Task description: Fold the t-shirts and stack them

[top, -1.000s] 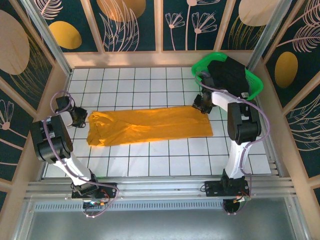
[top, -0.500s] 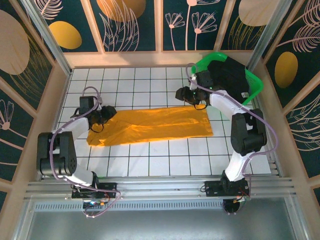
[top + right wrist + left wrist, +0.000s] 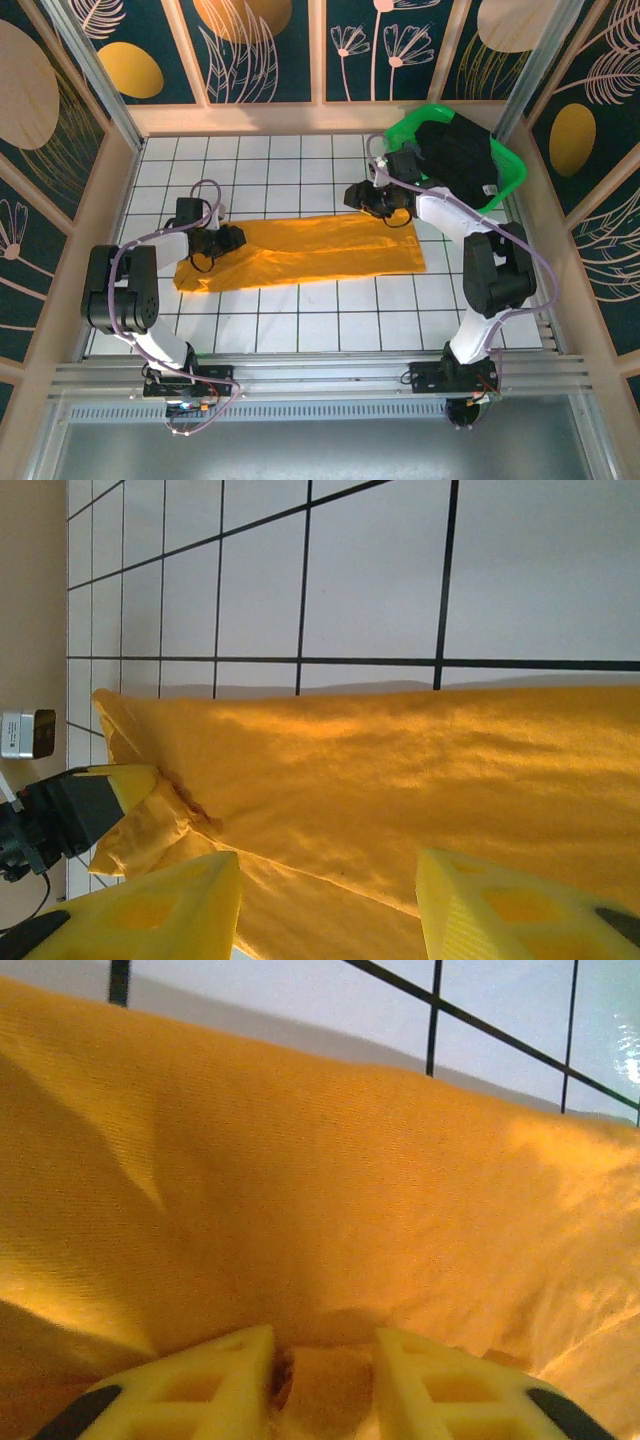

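**Readying a crosswise fold**

Closing on the left end of the orange shirt, mid-frame, with the left claw; holding the right claw spread over its upper edge, likely to grab next. Leaving the black shirt in the upper-right basket.

The left arm lies low and bent inward, the left gripper closing around a fold of the orange t-shirt. The right arm reaches far forward, elbow crooked, the right gripper spread wide, its fingers well apart.
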`<state>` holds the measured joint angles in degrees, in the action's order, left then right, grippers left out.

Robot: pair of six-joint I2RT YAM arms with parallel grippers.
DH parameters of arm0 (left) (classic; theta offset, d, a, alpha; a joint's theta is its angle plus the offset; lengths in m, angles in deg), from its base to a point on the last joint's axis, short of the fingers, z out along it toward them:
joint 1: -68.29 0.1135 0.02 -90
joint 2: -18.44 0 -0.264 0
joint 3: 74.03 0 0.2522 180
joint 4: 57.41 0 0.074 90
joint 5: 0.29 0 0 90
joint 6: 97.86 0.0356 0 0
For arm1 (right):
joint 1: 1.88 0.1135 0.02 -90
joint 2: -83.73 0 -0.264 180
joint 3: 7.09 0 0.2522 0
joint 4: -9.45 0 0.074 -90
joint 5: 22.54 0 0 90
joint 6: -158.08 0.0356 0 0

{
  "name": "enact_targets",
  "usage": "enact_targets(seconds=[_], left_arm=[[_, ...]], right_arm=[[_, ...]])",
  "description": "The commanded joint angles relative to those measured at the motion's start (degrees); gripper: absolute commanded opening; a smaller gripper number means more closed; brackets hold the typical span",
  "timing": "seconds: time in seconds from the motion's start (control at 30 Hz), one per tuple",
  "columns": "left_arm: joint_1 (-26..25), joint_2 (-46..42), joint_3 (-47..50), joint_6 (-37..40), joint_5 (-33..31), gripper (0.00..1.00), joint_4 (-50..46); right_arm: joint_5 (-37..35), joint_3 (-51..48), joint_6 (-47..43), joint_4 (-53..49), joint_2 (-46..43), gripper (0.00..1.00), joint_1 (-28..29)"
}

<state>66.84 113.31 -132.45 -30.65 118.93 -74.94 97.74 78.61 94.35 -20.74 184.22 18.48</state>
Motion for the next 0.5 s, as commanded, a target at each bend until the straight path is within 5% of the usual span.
enact_targets(seconds=[0.0,0.2,0.47], left_arm=[[-0.4,-2.1,0.7,1.3,-1.8,0.23,-1.3],[-1.1,-7.1,2.2,-2.0,-2.5,0.0,-3.1],[-4.8,-16.3,8.1,-17.9,-2.3,0.0,-7.8]], right_arm=[[0.2,-1.2,1.1,1.1,-2.0,0.5,0.3],[-0.4,-1.0,1.5,1.1,-1.6,0.49,0.2],[-0.7,-0.9,1.4,1.0,-1.2,0.48,0.3]])
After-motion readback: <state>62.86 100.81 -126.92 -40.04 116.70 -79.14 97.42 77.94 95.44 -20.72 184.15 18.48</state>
